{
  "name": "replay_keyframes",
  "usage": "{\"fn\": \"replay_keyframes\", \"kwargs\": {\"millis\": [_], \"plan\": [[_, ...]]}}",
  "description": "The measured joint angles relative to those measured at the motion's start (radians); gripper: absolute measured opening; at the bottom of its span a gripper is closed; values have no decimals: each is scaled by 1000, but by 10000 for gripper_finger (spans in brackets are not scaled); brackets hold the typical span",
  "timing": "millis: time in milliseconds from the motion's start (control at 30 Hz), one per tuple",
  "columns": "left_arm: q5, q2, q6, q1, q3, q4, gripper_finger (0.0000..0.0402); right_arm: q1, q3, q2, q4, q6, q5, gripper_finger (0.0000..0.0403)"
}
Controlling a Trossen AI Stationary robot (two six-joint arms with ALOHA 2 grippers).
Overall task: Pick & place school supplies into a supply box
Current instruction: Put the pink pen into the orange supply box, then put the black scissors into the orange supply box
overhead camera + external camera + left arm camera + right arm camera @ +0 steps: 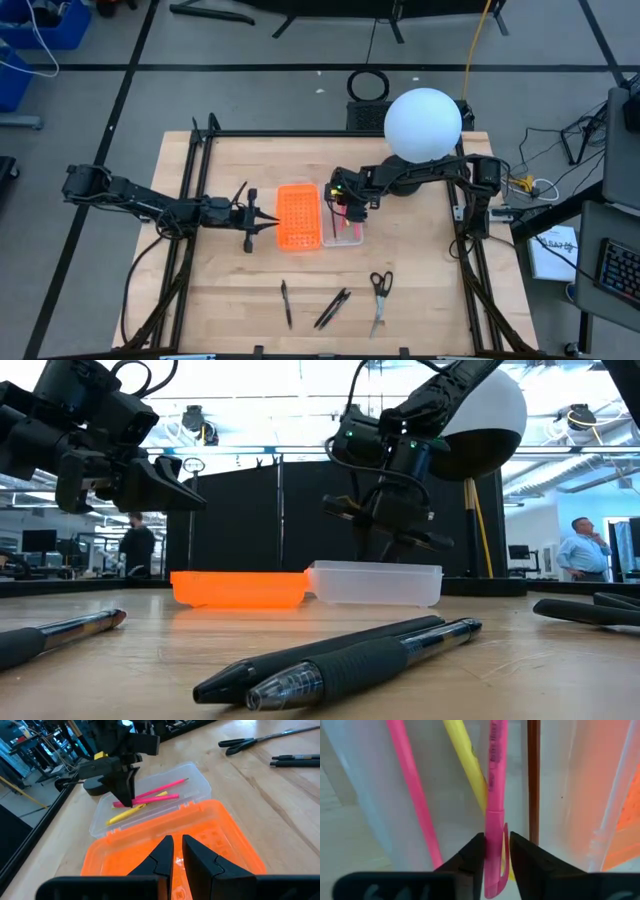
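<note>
Left gripper (268,224): we see its fingers nearly together, holding nothing, just beside the box's orange half.
Box (299,215): open flat mid-table, clear half ready for loading.
Right gripper (496,851): we see it opening around a pink pen (493,785), low over the clear half for release.
Loose supplies: black pens (331,308) and scissors (380,292) lie near the front edge.

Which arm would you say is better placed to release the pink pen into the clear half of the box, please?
Right. Its pincer is already releasing the pink pen low inside the clear half. The left pincer hovers over the orange half, holding nothing.
</note>
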Motion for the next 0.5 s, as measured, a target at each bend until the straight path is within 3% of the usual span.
{"fn": "replay_keyframes", "kwargs": {"millis": [267,500], "plan": [[0,0,-3,0,0,0,49,5,-14,0,29,2,2,149],[1,0,-3,0,0,0,49,6,-14,0,87,2,38,175]]}}
